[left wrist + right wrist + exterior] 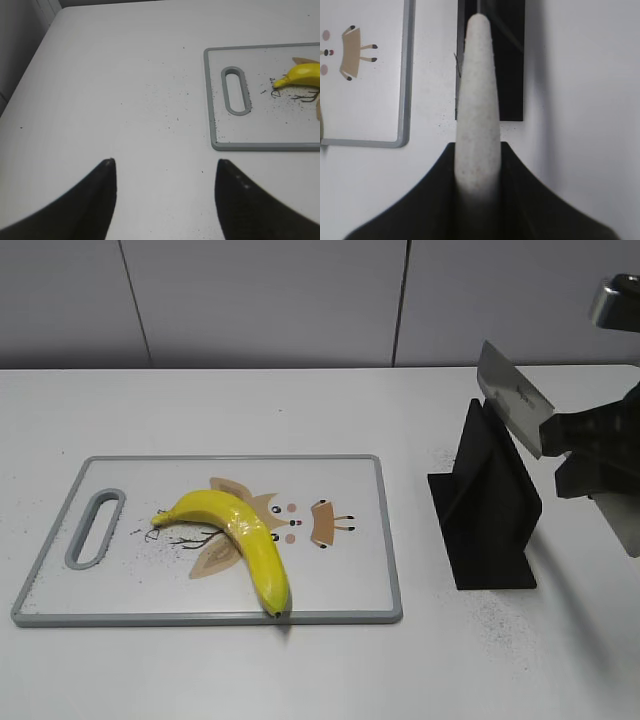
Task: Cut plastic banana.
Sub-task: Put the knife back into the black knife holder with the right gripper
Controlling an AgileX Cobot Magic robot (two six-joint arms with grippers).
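Note:
The plastic banana [245,540] is glossy yellow and curved, and lies whole on the white cutting board [340,575], its dark tip at the board's front edge. Its stem end shows in the left wrist view [300,76]. My right gripper [582,455] is shut on a knife; the flat steel blade [515,398] points up-left above the black knife stand [490,510]. In the right wrist view the speckled grey handle [479,90] runs between the jaws [479,146]. My left gripper [165,162] is open and empty over bare table, left of the board [260,125].
The board has a grey rim and a handle slot [95,528] at its left end, with printed cartoon marks in the middle. The knife stand stands just right of the board, also seen in the right wrist view [512,60]. A grey wall runs behind the white table.

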